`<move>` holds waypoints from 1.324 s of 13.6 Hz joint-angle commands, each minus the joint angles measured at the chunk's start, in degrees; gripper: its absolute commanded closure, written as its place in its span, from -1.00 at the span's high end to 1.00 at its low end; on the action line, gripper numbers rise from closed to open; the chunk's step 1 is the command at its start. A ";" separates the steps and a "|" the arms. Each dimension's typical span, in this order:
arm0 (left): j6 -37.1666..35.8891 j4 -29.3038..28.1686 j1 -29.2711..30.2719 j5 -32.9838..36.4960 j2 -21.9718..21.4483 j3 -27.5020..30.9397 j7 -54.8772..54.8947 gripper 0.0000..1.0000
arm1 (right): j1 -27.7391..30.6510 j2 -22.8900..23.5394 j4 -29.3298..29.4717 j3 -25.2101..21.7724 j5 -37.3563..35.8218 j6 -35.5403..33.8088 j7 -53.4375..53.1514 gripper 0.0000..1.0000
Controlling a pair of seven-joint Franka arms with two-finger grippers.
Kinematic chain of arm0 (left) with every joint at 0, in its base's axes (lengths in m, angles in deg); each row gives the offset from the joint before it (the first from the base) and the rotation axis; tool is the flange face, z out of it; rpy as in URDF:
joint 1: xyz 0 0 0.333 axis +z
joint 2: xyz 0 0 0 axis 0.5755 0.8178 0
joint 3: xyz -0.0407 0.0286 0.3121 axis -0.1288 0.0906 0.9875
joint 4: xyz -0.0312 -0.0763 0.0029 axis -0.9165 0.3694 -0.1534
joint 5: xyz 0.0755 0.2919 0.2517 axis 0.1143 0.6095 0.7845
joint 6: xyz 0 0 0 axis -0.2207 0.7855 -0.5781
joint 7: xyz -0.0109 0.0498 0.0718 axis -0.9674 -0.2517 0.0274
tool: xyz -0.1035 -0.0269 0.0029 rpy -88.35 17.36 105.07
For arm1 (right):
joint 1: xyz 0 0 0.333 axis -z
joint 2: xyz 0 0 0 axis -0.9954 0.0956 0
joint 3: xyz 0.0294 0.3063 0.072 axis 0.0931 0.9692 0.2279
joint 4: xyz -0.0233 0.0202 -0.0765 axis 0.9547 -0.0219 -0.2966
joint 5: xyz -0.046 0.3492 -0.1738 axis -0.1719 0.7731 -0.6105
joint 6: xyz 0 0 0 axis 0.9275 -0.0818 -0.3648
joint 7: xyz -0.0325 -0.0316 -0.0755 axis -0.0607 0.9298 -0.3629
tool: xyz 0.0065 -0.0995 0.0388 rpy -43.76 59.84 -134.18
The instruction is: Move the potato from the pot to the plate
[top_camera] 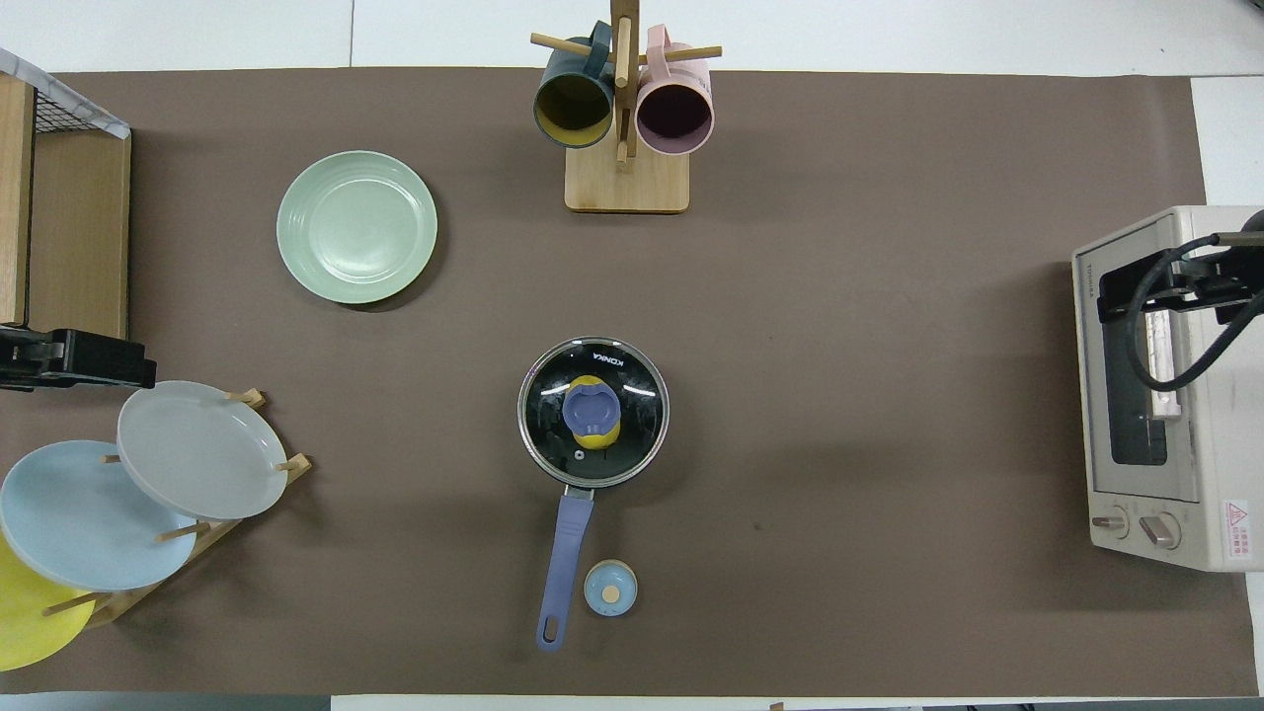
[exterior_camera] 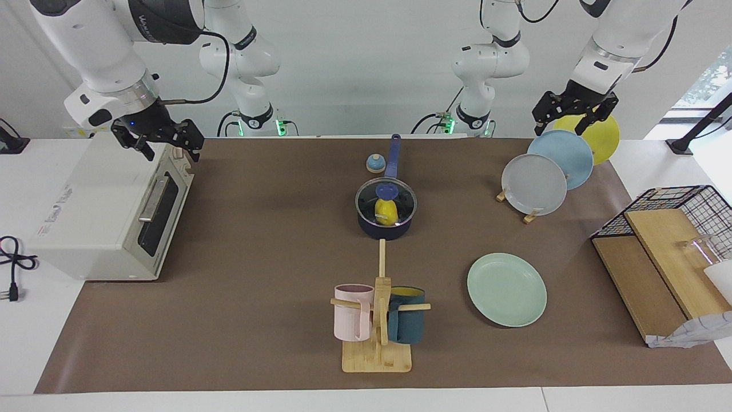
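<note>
- left gripper (exterior_camera: 573, 116) hangs over the upright plates, fingers spread, grasping nothing.
- right gripper (exterior_camera: 160, 139) hangs over the toaster oven (exterior_camera: 108, 212), also released and holding nothing.
- nothing done: potato (exterior_camera: 386, 212) sits in the lidded pot (exterior_camera: 385, 213), well apart from both; glass lid (top_camera: 593, 411) on, plate (exterior_camera: 506, 289) bare.

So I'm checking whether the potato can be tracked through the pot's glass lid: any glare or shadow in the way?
Facing view: pale reflections streak the lid, yet the potato shows bright yellow under it in the pot. Overhead view: only thin highlights on the glass, but the lid's blue knob covers most of the potato. Shadows on the mat are soft.
</note>
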 commanded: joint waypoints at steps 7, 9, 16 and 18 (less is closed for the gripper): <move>-0.34 -0.30 0.43 -1.00 -0.55 0.08 0.69 1.00 | -0.16 -0.48 -0.76 0.69 1.09 0.29 1.02 1.00; -0.25 -0.30 0.43 -1.08 -0.47 0.08 0.69 1.00 | -1.47 -2.14 -5.31 1.39 3.10 5.71 1.45 1.00; 1.06 -0.74 0.52 -2.32 -0.64 0.17 0.42 1.00 | -24.03 12.41 4.22 1.65 4.44 14.18 -23.56 1.00; 1.50 -0.39 0.43 -2.23 -0.56 0.17 1.04 1.00 | -28.80 14.11 3.82 1.74 5.22 19.76 -31.29 1.00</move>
